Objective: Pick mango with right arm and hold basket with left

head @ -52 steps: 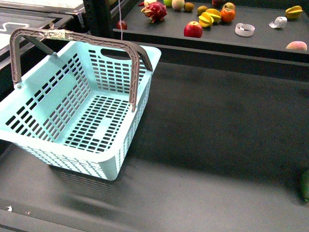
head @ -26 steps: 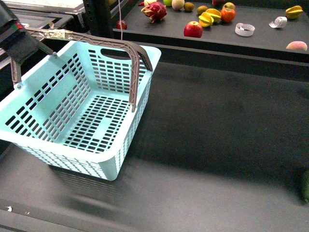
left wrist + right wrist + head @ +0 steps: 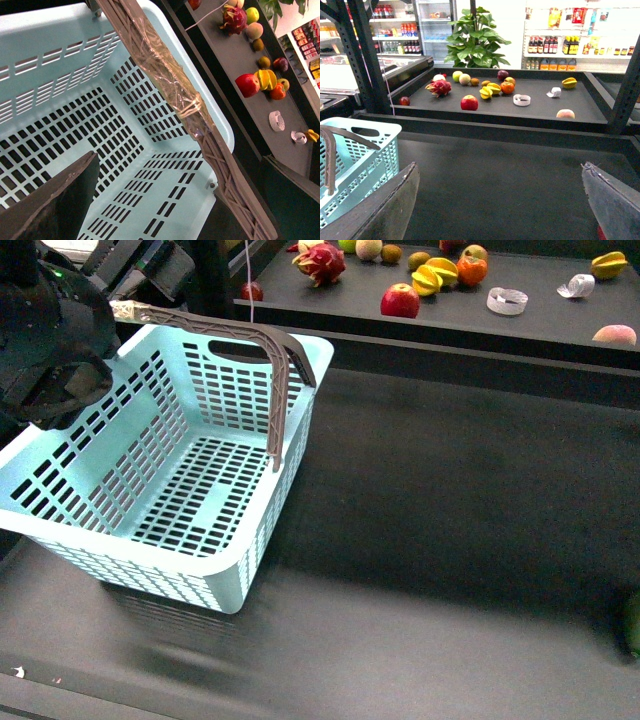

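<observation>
Right wrist view shows you the right gripper (image 3: 500, 165) low in the frame, its fingers spread wide with nothing between them. On the front view's left sits the basket (image 3: 240, 580), with the left arm (image 3: 50, 340) over its upper-left rim. The left gripper (image 3: 180, 156) is also wide, and the handle (image 3: 165, 85) runs between its fingers. Farthest right, the mango lies alone at the front view's edge.
</observation>
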